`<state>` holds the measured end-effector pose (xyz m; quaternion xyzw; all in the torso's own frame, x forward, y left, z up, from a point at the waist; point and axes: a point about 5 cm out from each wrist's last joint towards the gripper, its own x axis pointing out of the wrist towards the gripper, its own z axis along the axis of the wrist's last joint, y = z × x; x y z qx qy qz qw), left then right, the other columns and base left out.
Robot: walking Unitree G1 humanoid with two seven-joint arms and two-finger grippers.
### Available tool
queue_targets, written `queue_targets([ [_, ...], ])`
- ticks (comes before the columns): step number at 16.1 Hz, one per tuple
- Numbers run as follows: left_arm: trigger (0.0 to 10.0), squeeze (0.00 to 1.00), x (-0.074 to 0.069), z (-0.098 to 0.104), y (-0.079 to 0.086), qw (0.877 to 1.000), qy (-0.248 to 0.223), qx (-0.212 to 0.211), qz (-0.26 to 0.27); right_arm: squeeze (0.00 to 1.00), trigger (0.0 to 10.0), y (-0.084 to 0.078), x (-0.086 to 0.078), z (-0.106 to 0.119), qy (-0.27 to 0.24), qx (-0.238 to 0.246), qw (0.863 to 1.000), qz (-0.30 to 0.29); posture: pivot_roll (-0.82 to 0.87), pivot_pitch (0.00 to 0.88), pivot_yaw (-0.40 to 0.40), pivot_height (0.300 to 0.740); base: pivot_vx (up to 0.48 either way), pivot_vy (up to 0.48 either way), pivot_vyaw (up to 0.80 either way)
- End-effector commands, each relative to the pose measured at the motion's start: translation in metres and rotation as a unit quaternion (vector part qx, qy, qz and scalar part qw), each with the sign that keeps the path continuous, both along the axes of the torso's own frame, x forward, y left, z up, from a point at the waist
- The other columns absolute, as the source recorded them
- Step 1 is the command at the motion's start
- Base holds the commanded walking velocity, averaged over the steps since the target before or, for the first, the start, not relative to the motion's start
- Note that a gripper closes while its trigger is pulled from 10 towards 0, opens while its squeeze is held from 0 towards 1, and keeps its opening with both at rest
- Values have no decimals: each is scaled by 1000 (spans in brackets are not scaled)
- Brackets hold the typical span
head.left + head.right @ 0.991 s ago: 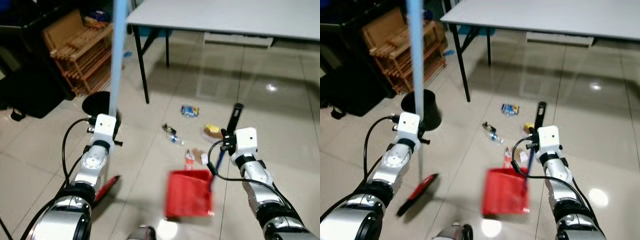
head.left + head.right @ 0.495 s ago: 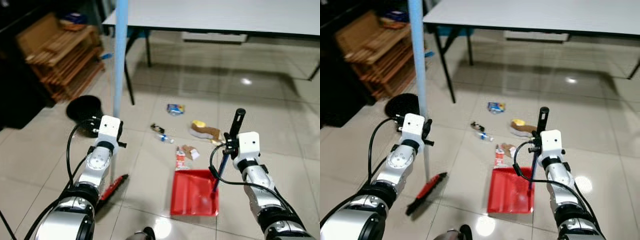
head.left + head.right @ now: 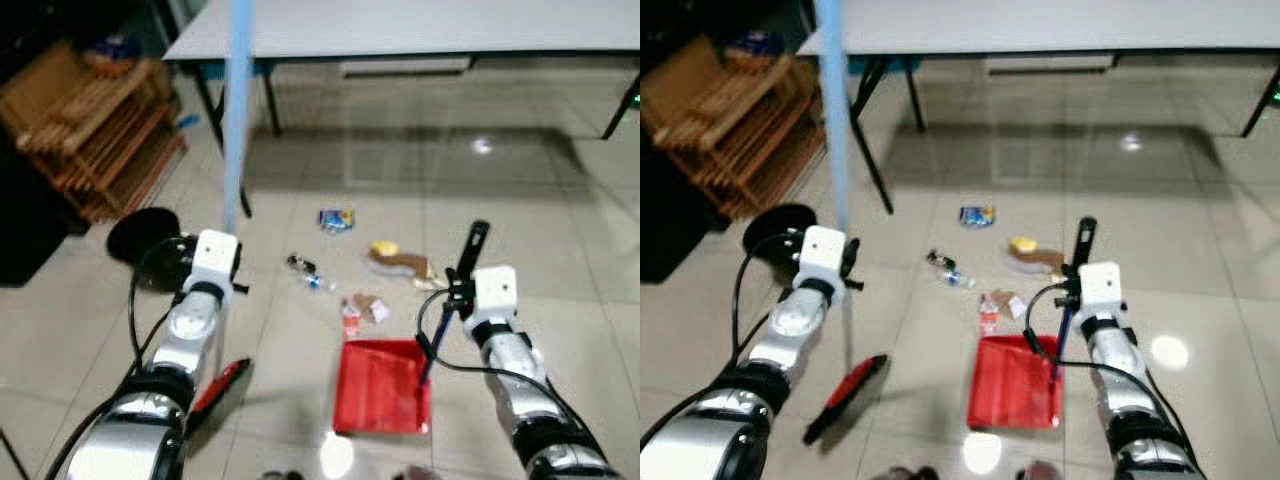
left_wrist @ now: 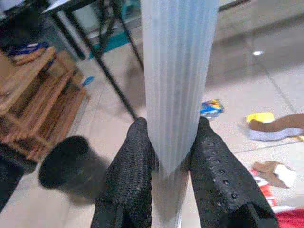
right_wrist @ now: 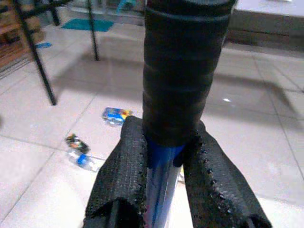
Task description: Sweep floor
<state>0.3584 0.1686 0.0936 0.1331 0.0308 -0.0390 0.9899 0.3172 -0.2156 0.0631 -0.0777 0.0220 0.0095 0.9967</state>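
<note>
**Broom and dustpan held beside floor litter**

Left eye view: a red plastic dustpan (image 3: 381, 387) is set on the tiled floor (image 3: 560, 220), litter just beyond it.

Left wrist view: the left gripper (image 4: 172, 156) is clamped around a pale blue broom pole (image 4: 176, 80).

Right wrist view: the right gripper (image 5: 164, 156) is closed on the black-gripped dustpan handle (image 5: 178, 76).

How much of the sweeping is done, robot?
Only the setup. The left gripper holds the broom pole and the right gripper holds the handle of the red dustpan, which sits on the floor. The wrapper, small bottle, yellow sponge and scraps are not yet swept in.
</note>
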Motion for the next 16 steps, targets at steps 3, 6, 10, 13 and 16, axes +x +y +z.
queue_targets([
  [3, 10000, 0, 3, 9, 7, 1000, -18, 7, 5, 0, 10000, 4, 1, 4, -15, 6, 1000, -1, -21, 156, 111, 740, 355, 0, 0],
  [6, 10000, 0, 3, 9, 6, 1000, -18, 7, 4, 0, 10000, 3, 1, 3, -15, 8, 1000, -5, -23, 157, 111, 740, 352, 0, 0],
  [10, 10000, 0, 4, 10, 4, 1000, -18, 6, 2, 0, 10000, 1, 1, 4, -16, 10, 1000, -8, -23, 160, 111, 740, 352, 0, 0],
  [13, 10000, 0, 3, 10, 5, 1000, -18, 5, 2, 0, 10000, 1, 2, 3, -12, 17, 1000, -12, -20, 167, 112, 740, 351, 0, -163],
  [16, 10000, 0, 3, 10, 4, 1000, -19, 4, 0, 0, 10000, 2, 1, 4, -15, 13, 1000, -10, -19, 170, 113, 740, 342, 0, -160],
])
